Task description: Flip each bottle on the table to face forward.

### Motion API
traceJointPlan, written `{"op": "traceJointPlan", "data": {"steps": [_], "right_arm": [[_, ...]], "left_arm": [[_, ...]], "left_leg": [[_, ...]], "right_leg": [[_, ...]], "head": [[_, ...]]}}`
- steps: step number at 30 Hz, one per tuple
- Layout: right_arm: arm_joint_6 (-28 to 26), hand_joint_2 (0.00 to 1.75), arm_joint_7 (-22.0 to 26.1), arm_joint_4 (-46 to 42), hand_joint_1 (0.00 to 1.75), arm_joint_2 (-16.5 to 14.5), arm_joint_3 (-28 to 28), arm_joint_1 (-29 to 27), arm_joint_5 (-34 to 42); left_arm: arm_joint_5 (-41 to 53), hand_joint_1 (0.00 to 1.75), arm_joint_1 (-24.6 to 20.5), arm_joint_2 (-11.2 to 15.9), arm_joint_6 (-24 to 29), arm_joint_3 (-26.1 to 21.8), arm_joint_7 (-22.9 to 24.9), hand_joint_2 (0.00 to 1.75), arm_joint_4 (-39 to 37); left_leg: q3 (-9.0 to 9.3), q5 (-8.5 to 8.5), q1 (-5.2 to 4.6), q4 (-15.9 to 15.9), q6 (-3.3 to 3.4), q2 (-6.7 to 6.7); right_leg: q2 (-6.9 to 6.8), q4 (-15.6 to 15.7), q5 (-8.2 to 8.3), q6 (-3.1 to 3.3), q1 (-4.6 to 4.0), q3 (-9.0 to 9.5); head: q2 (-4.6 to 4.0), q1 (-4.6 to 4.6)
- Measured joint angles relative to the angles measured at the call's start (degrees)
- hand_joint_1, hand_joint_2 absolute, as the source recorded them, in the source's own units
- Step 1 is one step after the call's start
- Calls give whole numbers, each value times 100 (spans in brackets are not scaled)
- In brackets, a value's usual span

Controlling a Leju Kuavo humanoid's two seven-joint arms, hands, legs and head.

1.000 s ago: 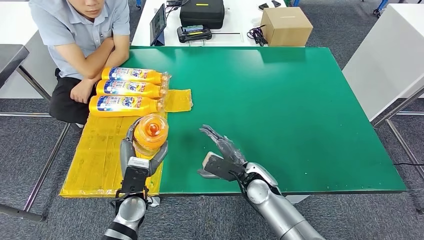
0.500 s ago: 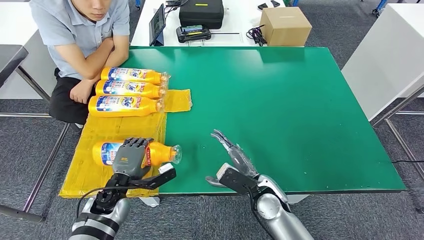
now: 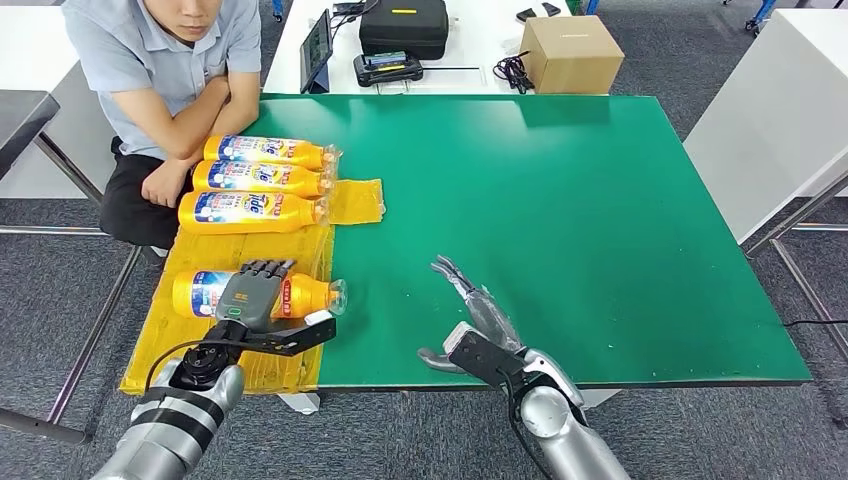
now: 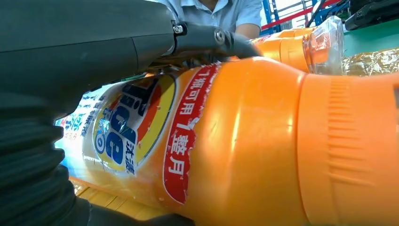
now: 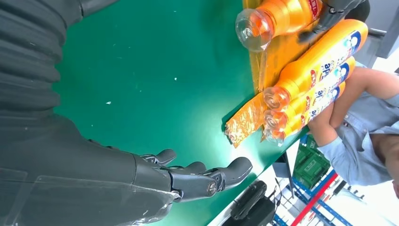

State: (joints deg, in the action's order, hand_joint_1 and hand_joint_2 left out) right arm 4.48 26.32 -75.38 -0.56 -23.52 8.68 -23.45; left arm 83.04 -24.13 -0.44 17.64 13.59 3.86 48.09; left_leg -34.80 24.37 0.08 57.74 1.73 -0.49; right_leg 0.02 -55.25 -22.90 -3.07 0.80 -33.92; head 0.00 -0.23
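While left hand [image 3: 255, 296] wraps fingers over fourth bottle [image 3: 200, 294], lying label-up on yellow mat [image 3: 190, 350] below the three-bottle row [image 3: 262, 180]: ease grip off slowly, avoid rolling it. Right hand [image 3: 480, 318] idle above table, fingers apart.

Green worktop [image 3: 560, 200], flat and even in colour. Along its left edge lies a yellow mat [image 3: 200, 330] with a crinkled, glossy sheen. On it, 4 orange bottles: the held bottle [image 3: 205, 293] carries a blue-and-white label with a yellow roundel and a red strip of white characters, and its cap is clear. The 3 bottles [image 3: 255, 182] above wear the same blue, white and yellow labels. The left hand [image 3: 255, 300] is dark grey on a silver arm; the right hand [image 3: 475, 320] matches, grey and black. The person's shirt [image 3: 150, 50] is pale blue. A tan cardboard box [image 3: 572, 52] sits beyond, beside a black case [image 3: 404, 25].
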Motion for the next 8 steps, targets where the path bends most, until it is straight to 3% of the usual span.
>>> {"op": "traceJointPlan", "data": {"steps": [8], "right_arm": [[0, 175, 2, 0, 0, -15, 20, 0, 0]], "left_arm": [[-33, 0, -183, 2, 2, 33, -34, 175, -275]], "left_leg": [[20, -1, 0, -1, -1, 0]], "right_leg": [[0, 0, 0, 0, 1, 21]], "head": [[0, 1]]}}
